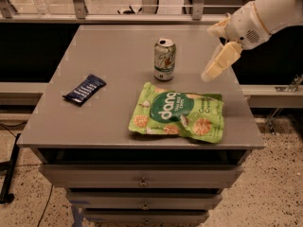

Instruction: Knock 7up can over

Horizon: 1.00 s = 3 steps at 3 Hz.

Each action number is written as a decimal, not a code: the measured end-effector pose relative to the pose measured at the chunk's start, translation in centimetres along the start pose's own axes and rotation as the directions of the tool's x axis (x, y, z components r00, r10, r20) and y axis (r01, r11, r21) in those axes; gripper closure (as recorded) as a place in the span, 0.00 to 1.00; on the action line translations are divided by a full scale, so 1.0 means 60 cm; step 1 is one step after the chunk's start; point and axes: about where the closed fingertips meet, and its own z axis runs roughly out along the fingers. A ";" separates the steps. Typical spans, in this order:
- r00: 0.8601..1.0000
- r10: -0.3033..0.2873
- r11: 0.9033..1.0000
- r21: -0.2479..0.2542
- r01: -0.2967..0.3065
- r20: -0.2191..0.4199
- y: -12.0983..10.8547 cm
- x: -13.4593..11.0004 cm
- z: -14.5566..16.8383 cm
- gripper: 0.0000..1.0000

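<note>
The 7up can (pixel 164 59) stands upright near the middle of the grey table (pixel 113 46), white and green with a silver top. My gripper (pixel 209 73) hangs over the table's right side, to the right of the can and apart from it, at about the can's height. It holds nothing that I can see. The white arm reaches in from the upper right.
A flat green snack bag (pixel 177 117) lies just in front of the can. A dark blue snack bar (pixel 84 89) lies at the left. The table's right edge is close under the arm. Drawers sit below the tabletop, and a railing runs behind it.
</note>
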 end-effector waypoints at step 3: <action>0.993 0.033 0.999 0.016 -0.035 0.109 -0.016 -0.010 0.030 0.00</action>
